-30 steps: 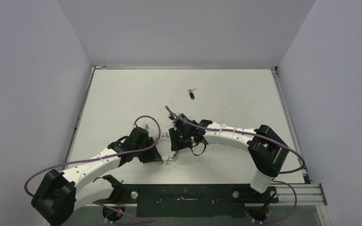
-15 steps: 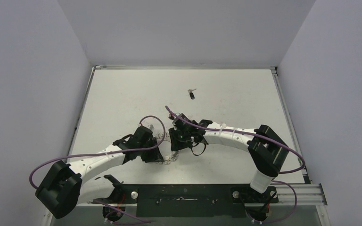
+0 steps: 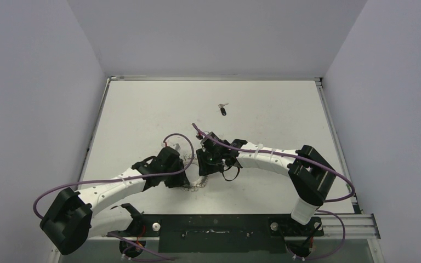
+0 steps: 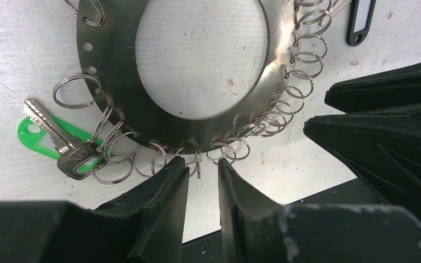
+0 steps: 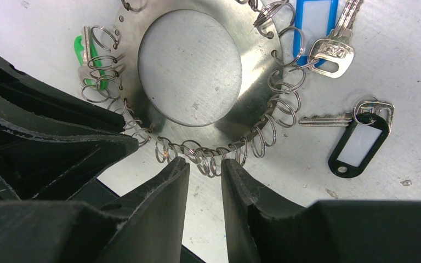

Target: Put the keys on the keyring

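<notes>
The keyring [image 4: 107,60] is a wide flat metal ring with a hollow centre and small wire loops round its rim; it lies flat between both grippers [image 3: 193,174]. My left gripper [image 4: 203,164] stands narrowly open at its rim, one loop [image 4: 197,158] between the tips untouched. My right gripper [image 5: 204,164] is also narrowly open, with several loops [image 5: 209,160] between its tips. One black-tagged key [image 5: 324,119] lies just beside the keyring, apart from the rim. Another black-headed key [image 3: 223,110] lies far back on the table.
A green-tagged key [image 4: 49,137] and a blue-tagged key [image 5: 329,46] hang on rim loops. The other arm's black gripper body [image 4: 383,137] crowds each wrist view. Walls enclose the white table [image 3: 142,109] on three sides.
My left arm has shifted a little to the right, bringing its gripper closer against the keyring. The right arm, the keyring and the far key have not moved.
</notes>
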Available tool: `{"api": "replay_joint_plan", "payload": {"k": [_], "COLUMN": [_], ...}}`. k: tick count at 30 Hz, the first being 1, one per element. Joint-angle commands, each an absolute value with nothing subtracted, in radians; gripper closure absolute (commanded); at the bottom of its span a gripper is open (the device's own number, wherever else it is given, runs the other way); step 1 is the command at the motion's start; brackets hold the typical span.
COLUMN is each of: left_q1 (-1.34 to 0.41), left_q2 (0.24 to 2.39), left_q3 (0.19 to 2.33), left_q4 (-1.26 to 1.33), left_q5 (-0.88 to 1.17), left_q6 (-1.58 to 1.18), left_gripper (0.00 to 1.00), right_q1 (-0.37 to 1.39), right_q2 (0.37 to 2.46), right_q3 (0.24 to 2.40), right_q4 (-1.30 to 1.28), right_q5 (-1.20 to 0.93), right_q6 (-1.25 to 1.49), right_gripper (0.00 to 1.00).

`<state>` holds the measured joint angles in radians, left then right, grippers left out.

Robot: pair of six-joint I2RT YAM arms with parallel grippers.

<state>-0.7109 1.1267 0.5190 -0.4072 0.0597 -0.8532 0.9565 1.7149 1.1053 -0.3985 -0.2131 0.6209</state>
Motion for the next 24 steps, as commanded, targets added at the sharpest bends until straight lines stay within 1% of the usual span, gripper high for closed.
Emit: {"api": "replay_joint_plan", "payload": {"k": [1,7,17,24], "left_q1": [-0.716,-0.724,-0.744,-0.768], "left_q2": [1.143,1.193,1.214,1.234], "left_q3": [0.549,0.536,0.532,0.554], "left_q4": [-0.379,-0.318,-0.312,-0.369], "left_q5": [0.052,0.079,0.064,0.026], "left_q6": [-0.843,-0.852,-0.845,-0.838], "left_gripper": [0.75,0.76,0.85,0.85], "right_q1": [0.958,0.957,0.956,0.949], "right_q2": [1.713,1.71,1.691,1.668], "right_q3": [1.128,1.115,1.101,1.102], "right_q4": [-0.385,-0.381,-0.364,-0.364], "right_q5": [-0.194,-0.193,-0.19,-0.184], "right_q6": [0.621,0.621,0.627,0.623], "right_gripper": [0.7,0.7,0.69,0.69]}}
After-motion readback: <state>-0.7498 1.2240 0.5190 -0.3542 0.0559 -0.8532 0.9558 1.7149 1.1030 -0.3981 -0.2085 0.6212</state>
